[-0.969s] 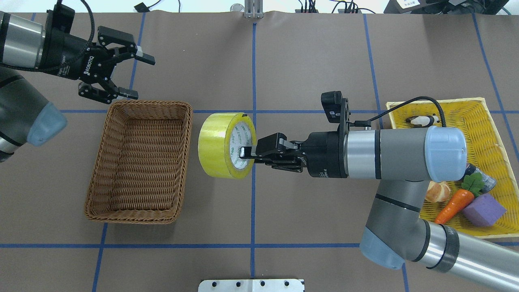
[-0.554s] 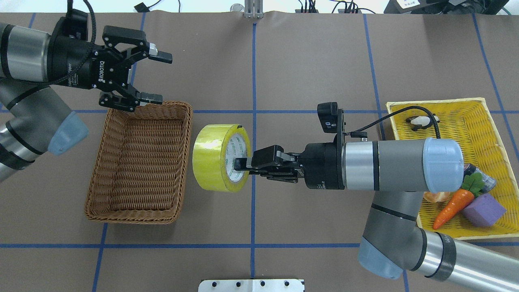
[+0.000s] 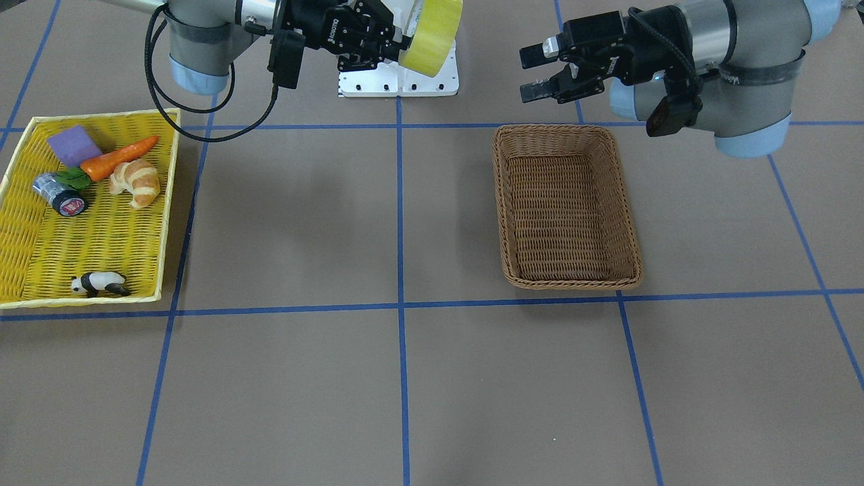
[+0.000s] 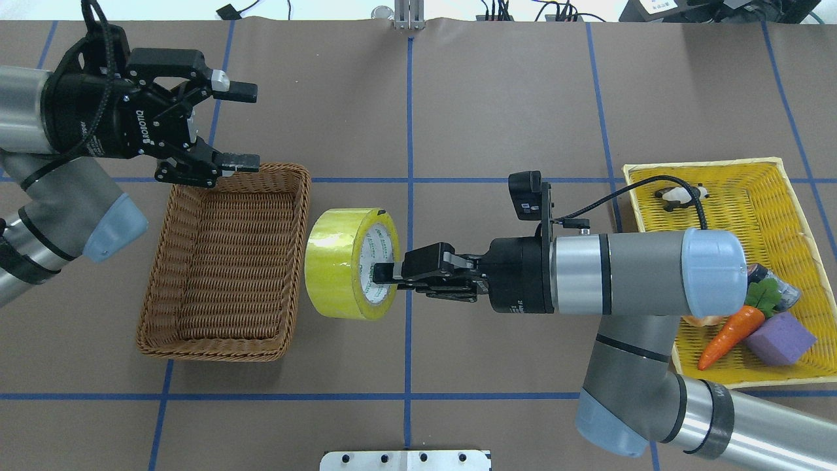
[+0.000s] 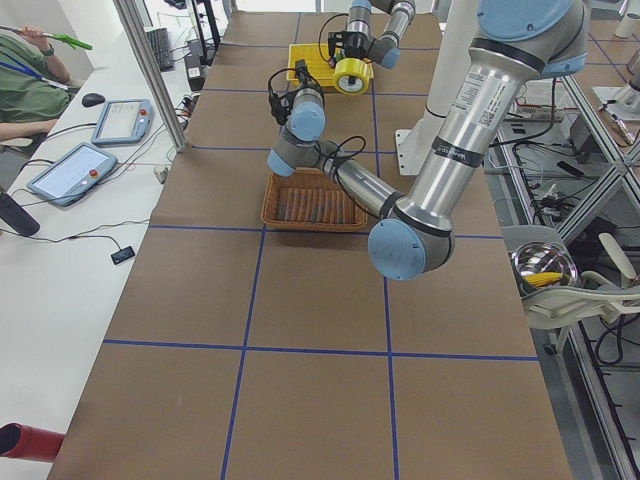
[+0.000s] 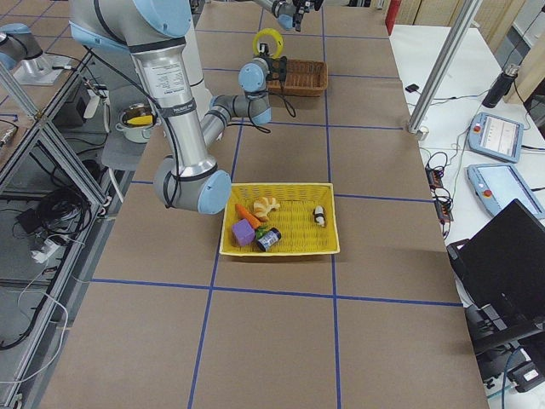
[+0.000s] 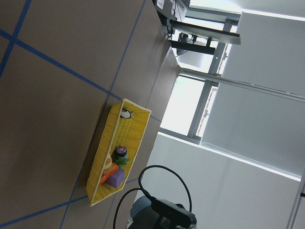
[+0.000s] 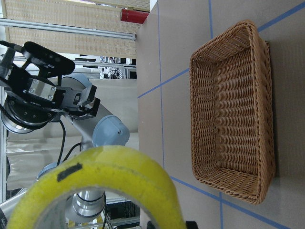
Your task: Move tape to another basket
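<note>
The tape (image 4: 340,261), a wide yellow-green roll with a white core, hangs on edge in the air just right of the basket (image 4: 297,248). My right gripper (image 4: 382,271) is shut on the roll's wall, with one finger inside the core. The brown wicker basket is empty. My left gripper (image 4: 235,127) is open and empty above the basket's far corner. In the front-facing view the tape (image 3: 432,30) is held high near the robot base, and the left gripper (image 3: 536,71) hovers beyond the basket (image 3: 567,202). The right wrist view shows the tape (image 8: 109,181) before the basket (image 8: 233,109).
A shallow yellow tray (image 4: 778,196) at the right holds a carrot (image 4: 729,333), a purple block (image 4: 781,337), a croissant, a silver cylinder and a toy panda (image 4: 680,194). A white mounting plate (image 4: 405,460) sits at the near table edge.
My right gripper has moved the tape only slightly, beside the basket. My left arm has risen higher over the basket's far corner, with its gripper still open.
</note>
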You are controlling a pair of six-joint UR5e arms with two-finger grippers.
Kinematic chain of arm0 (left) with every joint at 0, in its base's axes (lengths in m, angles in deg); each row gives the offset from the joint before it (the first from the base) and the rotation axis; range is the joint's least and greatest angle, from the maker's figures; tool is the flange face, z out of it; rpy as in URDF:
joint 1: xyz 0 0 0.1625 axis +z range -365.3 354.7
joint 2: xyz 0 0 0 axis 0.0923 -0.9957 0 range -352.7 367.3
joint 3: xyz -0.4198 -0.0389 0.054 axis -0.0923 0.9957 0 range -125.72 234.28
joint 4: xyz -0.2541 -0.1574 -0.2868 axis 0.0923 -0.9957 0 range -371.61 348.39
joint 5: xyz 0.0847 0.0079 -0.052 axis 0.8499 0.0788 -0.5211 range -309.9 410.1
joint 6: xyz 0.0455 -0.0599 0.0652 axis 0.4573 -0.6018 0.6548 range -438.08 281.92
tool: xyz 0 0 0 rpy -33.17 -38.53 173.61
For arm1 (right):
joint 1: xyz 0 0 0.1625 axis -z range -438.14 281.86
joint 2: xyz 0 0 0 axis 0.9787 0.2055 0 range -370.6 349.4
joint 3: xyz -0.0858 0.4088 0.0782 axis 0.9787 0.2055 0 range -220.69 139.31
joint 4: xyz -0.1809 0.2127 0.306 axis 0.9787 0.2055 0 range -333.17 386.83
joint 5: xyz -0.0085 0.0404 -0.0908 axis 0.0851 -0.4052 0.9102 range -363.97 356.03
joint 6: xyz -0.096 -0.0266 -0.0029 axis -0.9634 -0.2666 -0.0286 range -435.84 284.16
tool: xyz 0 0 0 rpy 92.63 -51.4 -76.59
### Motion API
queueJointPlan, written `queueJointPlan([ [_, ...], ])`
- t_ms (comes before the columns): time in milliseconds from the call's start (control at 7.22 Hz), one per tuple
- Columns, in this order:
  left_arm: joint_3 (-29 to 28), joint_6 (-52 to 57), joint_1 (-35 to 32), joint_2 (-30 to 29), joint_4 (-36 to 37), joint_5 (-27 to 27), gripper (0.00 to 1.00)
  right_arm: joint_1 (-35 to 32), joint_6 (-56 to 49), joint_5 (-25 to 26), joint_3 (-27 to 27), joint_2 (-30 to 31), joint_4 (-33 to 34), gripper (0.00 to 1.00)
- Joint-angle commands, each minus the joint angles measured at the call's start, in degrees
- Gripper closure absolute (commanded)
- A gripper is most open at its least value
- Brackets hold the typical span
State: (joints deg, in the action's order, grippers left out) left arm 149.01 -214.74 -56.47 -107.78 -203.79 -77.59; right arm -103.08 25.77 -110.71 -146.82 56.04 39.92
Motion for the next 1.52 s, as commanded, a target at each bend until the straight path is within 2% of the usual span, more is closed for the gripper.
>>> queueJointPlan([
  [0,0.8,-1.9,3.2,0.1,-2.8,3.1,0.02,0.2,0.0,0.4,0.3,-0.1,-3.8,1.00],
  [554,3.2,-4.3,5.8,0.1,-3.0,3.1,0.02,0.2,-0.1,4.0,0.4,-0.8,-3.9,1.00],
  [831,5.1,-7.9,6.7,-0.1,-2.9,3.2,0.02,0.2,-0.1,4.1,0.5,-0.8,-3.9,1.00],
  [1108,5.6,-7.9,9.4,-0.1,-3.0,6.6,0.04,0.5,-0.1,4.0,0.7,-0.8,-3.9,1.00],
  [1385,5.4,-7.7,11.4,-0.2,-3.0,7.5,0.05,0.9,-0.1,3.9,0.7,-0.7,-4.0,1.00],
])
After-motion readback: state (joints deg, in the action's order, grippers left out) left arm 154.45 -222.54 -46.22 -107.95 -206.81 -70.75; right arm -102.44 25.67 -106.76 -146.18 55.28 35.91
